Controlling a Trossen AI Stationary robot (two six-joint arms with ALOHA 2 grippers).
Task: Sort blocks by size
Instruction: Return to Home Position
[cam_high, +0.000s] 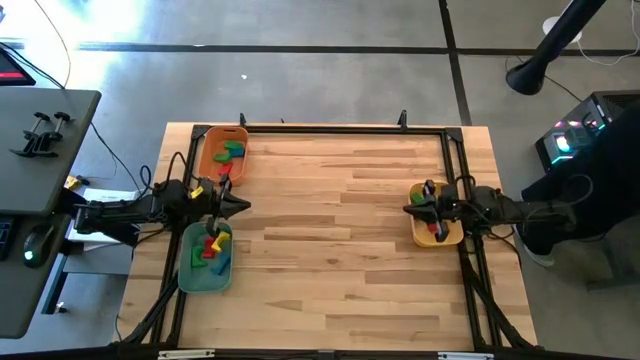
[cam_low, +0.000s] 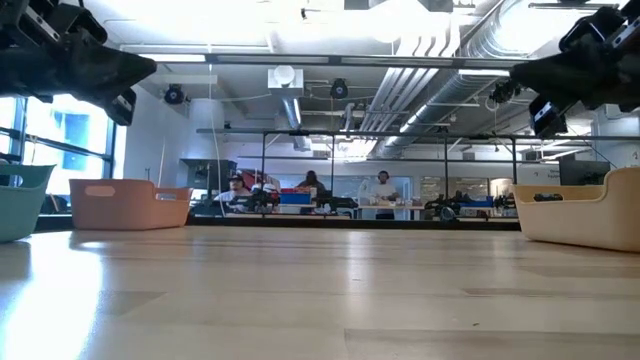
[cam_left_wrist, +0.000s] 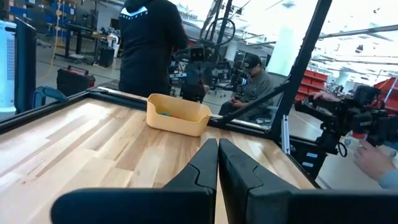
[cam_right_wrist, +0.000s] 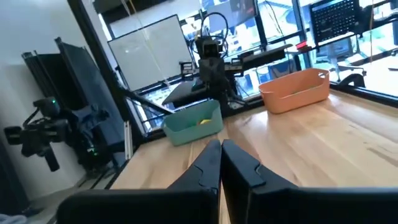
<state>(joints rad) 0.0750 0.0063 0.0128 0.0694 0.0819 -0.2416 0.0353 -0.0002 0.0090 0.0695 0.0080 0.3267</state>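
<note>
Blocks lie in three trays. Green, blue and red ones (cam_high: 232, 152) are in the orange tray (cam_high: 207, 140) at the far left. Red, green and yellow ones (cam_high: 212, 248) are in the teal tray (cam_high: 190, 275) at the near left. The yellow tray (cam_high: 448, 240) at the right holds a few small blocks (cam_high: 439, 230), half hidden by my right arm. My left gripper (cam_high: 243, 206) hovers shut between the two left trays, pointing level toward the table's middle. My right gripper (cam_high: 407, 209) hovers shut over the yellow tray, pointing level toward the left. Neither holds anything.
Bare wooden tabletop (cam_high: 330, 230) stretches between the two grippers. A black frame (cam_high: 340, 130) runs along the table's edges. Beyond the table, people (cam_left_wrist: 149, 43) stand and sit in the room, and a hand (cam_left_wrist: 373, 162) shows near the right side.
</note>
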